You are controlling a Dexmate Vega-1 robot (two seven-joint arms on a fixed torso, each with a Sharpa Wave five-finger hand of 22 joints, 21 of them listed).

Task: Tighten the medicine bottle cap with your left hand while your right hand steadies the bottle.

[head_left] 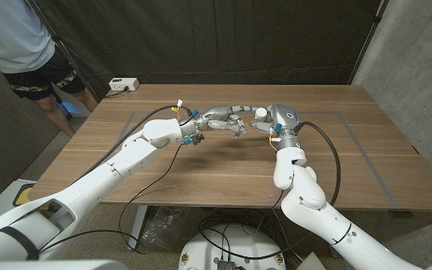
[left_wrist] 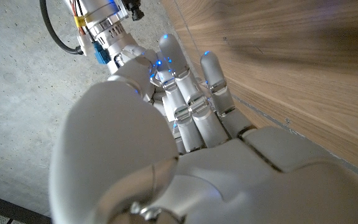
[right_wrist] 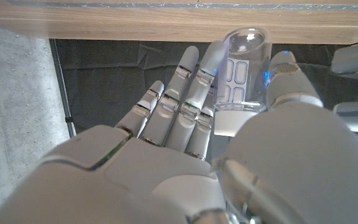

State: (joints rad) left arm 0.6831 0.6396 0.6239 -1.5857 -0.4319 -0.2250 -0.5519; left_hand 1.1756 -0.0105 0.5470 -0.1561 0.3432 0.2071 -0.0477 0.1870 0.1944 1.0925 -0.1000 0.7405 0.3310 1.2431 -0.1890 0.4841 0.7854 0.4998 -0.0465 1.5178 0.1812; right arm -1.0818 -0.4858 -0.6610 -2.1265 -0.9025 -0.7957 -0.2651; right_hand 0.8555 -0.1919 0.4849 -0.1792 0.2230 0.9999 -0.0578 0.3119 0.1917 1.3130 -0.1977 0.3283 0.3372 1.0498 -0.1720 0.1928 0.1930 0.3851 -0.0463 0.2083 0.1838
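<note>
Where right hand (right_wrist: 185,162) grips, bottle (right_wrist: 238,74) cap stays visible.

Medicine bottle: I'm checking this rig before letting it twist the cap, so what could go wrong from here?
1. The right hand appears to hold the medicine bottle between fingers and thumb only; twisting could spin or tip it.
2. The left hand crowds close to the right hand, so fingers may collide.
3. The white cap is small; the left hand could slip off it.
</note>
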